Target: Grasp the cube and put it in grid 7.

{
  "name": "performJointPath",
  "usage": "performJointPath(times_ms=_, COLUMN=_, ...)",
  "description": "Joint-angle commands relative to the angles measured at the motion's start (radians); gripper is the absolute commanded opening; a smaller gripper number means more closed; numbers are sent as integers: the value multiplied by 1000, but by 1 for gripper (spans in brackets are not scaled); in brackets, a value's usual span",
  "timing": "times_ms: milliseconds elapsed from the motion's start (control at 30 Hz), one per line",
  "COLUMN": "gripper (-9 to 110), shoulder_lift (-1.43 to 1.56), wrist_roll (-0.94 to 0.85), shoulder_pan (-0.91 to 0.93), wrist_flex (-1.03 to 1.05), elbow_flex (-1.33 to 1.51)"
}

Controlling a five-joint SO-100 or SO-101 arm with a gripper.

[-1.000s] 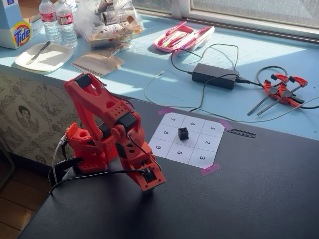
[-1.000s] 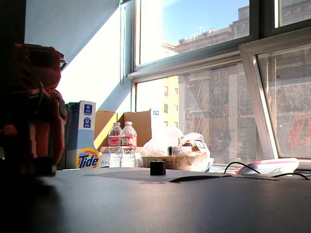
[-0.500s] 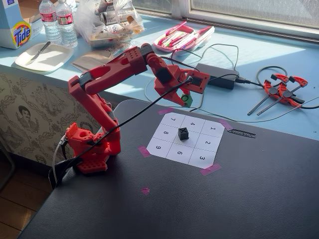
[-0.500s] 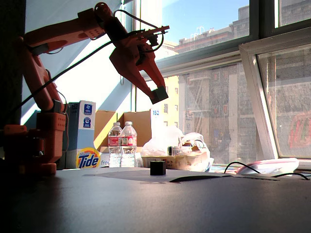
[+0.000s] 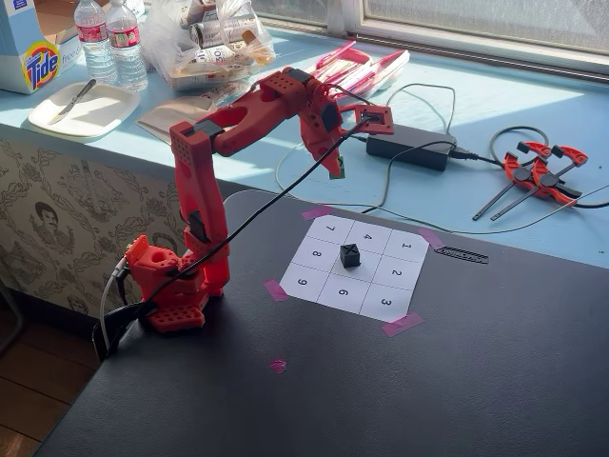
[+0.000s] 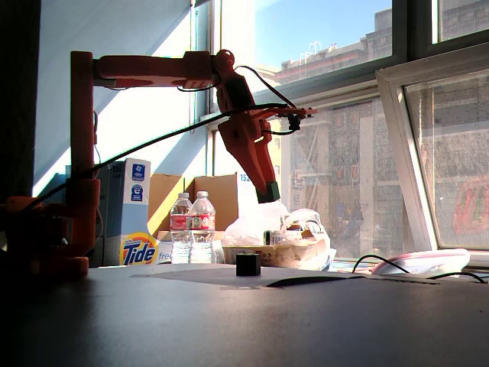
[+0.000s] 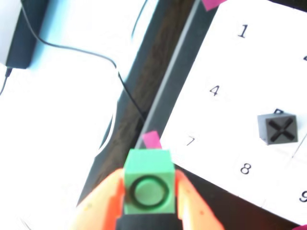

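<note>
The cube is pinched between the gripper's fingers and carried well above the paper. In the wrist view, grid 7 is seen just ahead and slightly right, so a short reach forward then straight down is probably needed, with the black cube well apart.

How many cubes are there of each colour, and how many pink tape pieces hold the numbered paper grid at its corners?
Bright green cube with a dark ring on top, held in the orange gripper: 1
Small black cube marked with an X, on the grid's centre cell: 1
Pink tape pieces at the corners of the white numbered paper grid, for example: 4
Total: 6
</note>
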Motion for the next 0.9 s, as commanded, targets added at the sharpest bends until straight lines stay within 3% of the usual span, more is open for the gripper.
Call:
performJointPath(times_ms=0, gripper=0, shoulder_lift=8, wrist_roll=-25, shoulder_pan=31, wrist_flex=-132, elbow_flex=118)
performJointPath(times_ms=333, gripper=0, shoulder_lift=18, wrist_roll=-18, shoulder_pan=40, wrist_flex=-360, elbow_flex=321)
performJointPath(times_ms=867, gripper=0, shoulder_lift=-87, wrist_roll=-12, shoulder_pan=69, wrist_flex=-354, elbow_flex=382)
